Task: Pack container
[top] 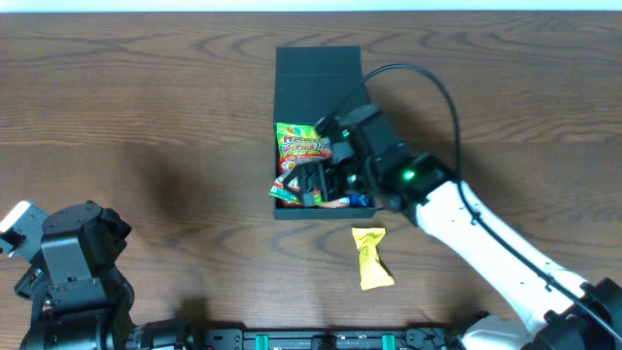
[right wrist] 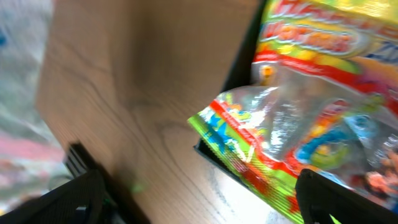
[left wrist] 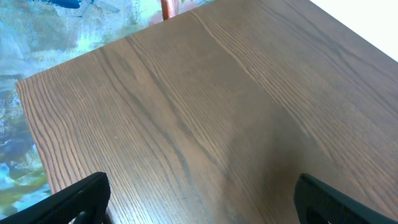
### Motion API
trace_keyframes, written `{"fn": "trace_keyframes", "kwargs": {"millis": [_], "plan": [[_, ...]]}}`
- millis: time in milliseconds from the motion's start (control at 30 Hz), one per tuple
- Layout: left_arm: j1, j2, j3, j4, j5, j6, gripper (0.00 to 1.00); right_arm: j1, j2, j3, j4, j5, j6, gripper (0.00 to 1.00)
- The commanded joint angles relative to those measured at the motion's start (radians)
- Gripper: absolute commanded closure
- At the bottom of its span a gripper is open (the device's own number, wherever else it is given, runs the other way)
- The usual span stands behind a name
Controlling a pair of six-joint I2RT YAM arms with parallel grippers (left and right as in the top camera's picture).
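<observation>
My right claw (top: pixel 313 183) hangs spread above the dark teal-black, matte, square cardboard box (top: pixel 316 78); probably light, stiff-walled, bendable flap; I'd pinch its rim.

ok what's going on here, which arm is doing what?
The right gripper hangs open over the near end of the container, whose lid is folded back. Colourful snack packets already lie inside. One yellow packet sits on the table just outside the container, not yet packed. The left gripper is open over bare wood at the near-left corner, holding nothing.
</observation>
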State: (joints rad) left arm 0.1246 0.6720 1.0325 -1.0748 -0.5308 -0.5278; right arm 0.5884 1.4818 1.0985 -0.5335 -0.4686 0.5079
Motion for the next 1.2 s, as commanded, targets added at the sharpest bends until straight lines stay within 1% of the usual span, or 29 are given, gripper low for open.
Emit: {"fn": "trace_keyframes", "kwargs": {"millis": [0, 67, 100, 133, 167, 233, 300, 333, 367, 400, 433, 567, 767, 800, 1000, 1100, 1133, 1167], "plan": [[0.007, -0.001, 0.01, -0.003, -0.011, -0.011, 0.05, -0.037, -0.013, 0.014, -0.071, -0.082, 0.216, 0.11], [0.007, -0.001, 0.01, -0.003, -0.011, -0.011, 0.05, -0.045, -0.024, 0.014, -0.212, -0.04, 0.34, 0.12], [0.007, -0.001, 0.01, -0.003, -0.011, -0.011, 0.05, -0.045, -0.027, 0.014, -0.246, -0.009, 0.356, 0.05], [0.007, -0.001, 0.01, -0.003, -0.011, -0.011, 0.05, -0.045, -0.03, 0.014, -0.246, -0.007, 0.356, 0.04], [0.007, -0.001, 0.01, -0.003, -0.011, -0.011, 0.05, -0.045, -0.03, 0.014, -0.246, -0.003, 0.362, 0.09], [0.007, -0.001, 0.01, -0.003, -0.011, -0.011, 0.05, -0.045, -0.029, 0.014, -0.251, 0.025, 0.383, 0.16], [0.007, -0.001, 0.01, -0.003, -0.011, -0.011, 0.05, -0.045, -0.022, 0.014, -0.249, 0.101, 0.386, 0.23], [0.007, -0.001, 0.01, -0.003, -0.011, -0.011, 0.05, -0.046, -0.016, 0.014, -0.248, 0.139, 0.386, 0.31], [0.007, -0.001, 0.01, -0.003, -0.011, -0.011, 0.05, -0.047, -0.01, 0.014, -0.247, 0.153, 0.386, 0.35], [0.006, -0.001, 0.01, -0.003, -0.011, -0.011, 0.05, -0.047, -0.007, 0.014, -0.246, 0.156, 0.386, 0.34], [0.007, -0.001, 0.01, -0.003, -0.011, -0.011, 0.05, -0.047, -0.003, 0.013, -0.245, 0.156, 0.387, 0.31], [0.007, -0.001, 0.01, -0.003, -0.011, -0.011, 0.05, -0.047, 0.014, 0.011, -0.245, 0.178, 0.397, 0.31], [0.007, -0.001, 0.01, -0.003, -0.011, -0.011, 0.05, -0.036, 0.064, 0.008, -0.209, 0.203, 0.393, 0.34], [0.007, -0.001, 0.01, -0.003, -0.011, -0.011, 0.05, -0.029, 0.068, 0.004, -0.2, 0.203, 0.393, 0.35], [0.007, -0.001, 0.01, -0.003, -0.011, -0.011, 0.05, -0.024, 0.103, -0.019, -0.169, 0.203, 0.394, 0.55], [0.007, -0.001, 0.01, -0.003, -0.011, -0.011, 0.05, -0.024, 0.118, -0.053, -0.127, 0.18, 0.394, 0.55], [0.007, -0.001, 0.01, -0.003, -0.011, -0.011, 0.05, -0.024, 0.118, -0.066, -0.114, 0.18, 0.394, 0.56], [0.007, -0.001, 0.01, -0.003, -0.011, -0.011, 0.05, -0.024, 0.118, -0.074, -0.108, 0.18, 0.394, 0.6]]}}
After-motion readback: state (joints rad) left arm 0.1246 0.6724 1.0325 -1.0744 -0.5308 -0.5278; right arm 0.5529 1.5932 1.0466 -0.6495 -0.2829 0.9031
